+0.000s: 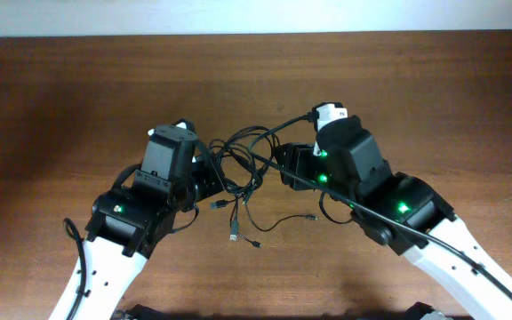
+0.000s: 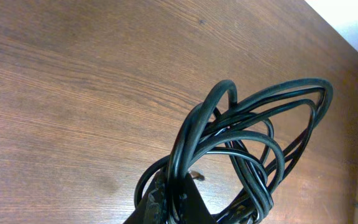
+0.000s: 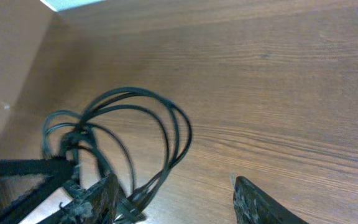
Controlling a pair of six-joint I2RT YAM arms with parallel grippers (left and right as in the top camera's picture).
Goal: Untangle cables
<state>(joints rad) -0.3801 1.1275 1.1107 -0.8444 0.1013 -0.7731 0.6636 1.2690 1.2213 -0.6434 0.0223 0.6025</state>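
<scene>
The cables (image 1: 238, 164) are a tangle of thin black loops at the table's middle, between both arms. Loose ends with small plugs (image 1: 234, 233) trail toward the front. My left gripper (image 1: 210, 182) is at the tangle's left side. In the left wrist view it (image 2: 174, 190) is shut on a bunch of strands, and the cable loops (image 2: 260, 124) arch up beyond it. My right gripper (image 1: 284, 164) is at the tangle's right side. In the right wrist view it (image 3: 174, 180) is open. Cable loops (image 3: 166, 134) run down against the left finger (image 3: 98, 199), and the other finger (image 3: 260, 205) stands well apart.
The wooden table (image 1: 78, 98) stretches out to both sides and behind the tangle. A thicker black wire (image 1: 434, 236) runs along the right arm. A wall or panel (image 3: 11, 56) shows at the left of the right wrist view.
</scene>
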